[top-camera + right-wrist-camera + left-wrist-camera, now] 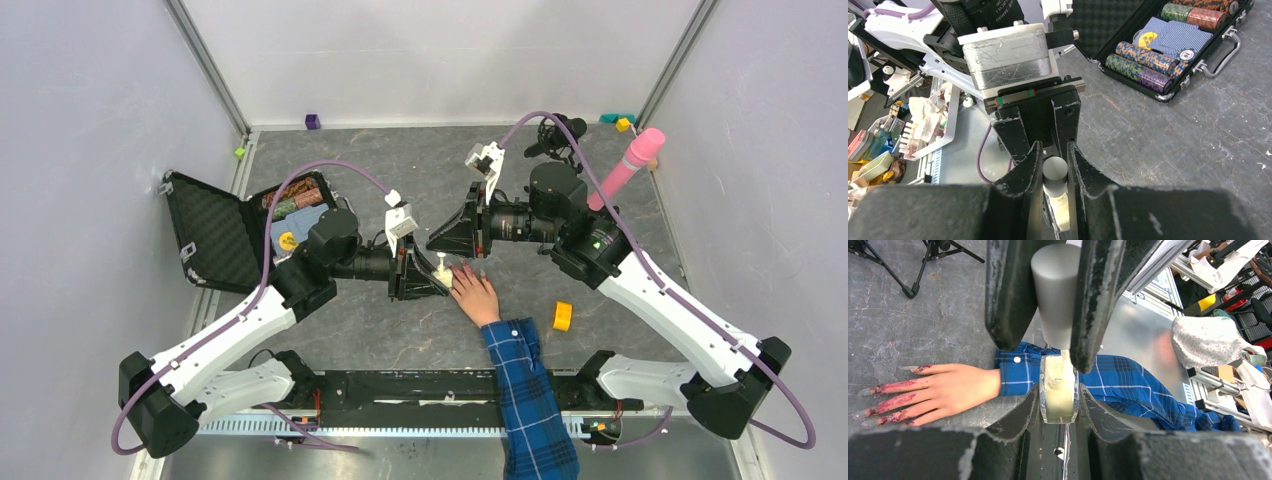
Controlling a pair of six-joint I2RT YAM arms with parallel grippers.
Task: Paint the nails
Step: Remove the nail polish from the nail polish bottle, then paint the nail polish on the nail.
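Note:
A pale hand in a blue plaid sleeve lies flat at mid-table. Its long nails and fingers carry dark-pink smears. Just left of the fingertips as seen from above, a small white bottle is held well above the table. My left gripper is shut on the bottle's body, which sits between its pads. From the opposite side, my right gripper is shut on the bottle's grey cap. In the right wrist view the cap fills the gap between the right gripper's fingers, with the cream bottle just below it.
An open black case of poker chips lies at the left. A yellow tape roll sits right of the hand. At the back right stand a pink cylinder and a black tripod. Small blocks lie by the back wall.

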